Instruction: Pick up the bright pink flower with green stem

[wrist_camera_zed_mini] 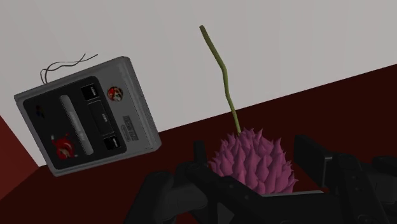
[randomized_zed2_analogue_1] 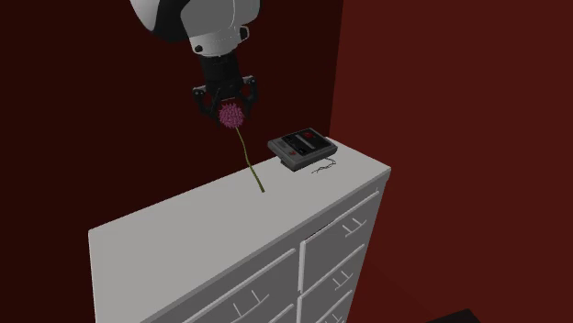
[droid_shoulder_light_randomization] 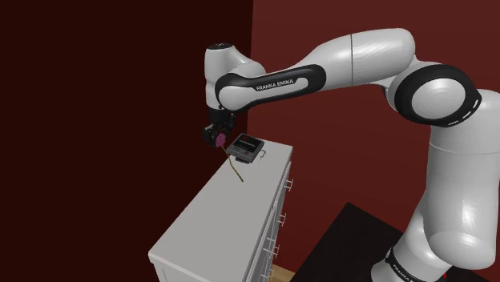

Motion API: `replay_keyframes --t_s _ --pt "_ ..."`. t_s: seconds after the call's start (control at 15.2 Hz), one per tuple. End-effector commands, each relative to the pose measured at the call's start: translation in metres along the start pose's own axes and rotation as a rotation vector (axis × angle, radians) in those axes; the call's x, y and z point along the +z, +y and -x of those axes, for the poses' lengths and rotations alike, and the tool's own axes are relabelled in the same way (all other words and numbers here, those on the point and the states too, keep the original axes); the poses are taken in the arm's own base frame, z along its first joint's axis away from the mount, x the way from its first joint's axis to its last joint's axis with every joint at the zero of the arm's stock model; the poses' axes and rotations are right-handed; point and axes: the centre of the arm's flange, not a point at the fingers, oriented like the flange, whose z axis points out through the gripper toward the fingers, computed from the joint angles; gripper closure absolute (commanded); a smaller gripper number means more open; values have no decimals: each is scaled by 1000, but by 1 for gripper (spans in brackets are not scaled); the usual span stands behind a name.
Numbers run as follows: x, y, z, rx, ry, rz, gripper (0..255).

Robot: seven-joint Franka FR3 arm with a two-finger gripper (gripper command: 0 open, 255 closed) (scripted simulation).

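Arm stretched over dresser; tool points down, clasping pink flower by head.

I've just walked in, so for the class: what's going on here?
The black pincer of a white robot arm is shut on the pink head of a flower, whose green stem hangs down toward the white dresser top. Whether the tip touches it cannot be told. A grey device with thin wires lies on the dresser nearby.
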Motion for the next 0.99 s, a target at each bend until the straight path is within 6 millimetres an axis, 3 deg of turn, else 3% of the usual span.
replay_keyframes --t_s 0.0,0.53,0.92 --pt "1 0 0 0 -1 0 255" --pt "1 0 0 0 -1 0 255" --pt "-30 4 -5 0 -1 0 255"
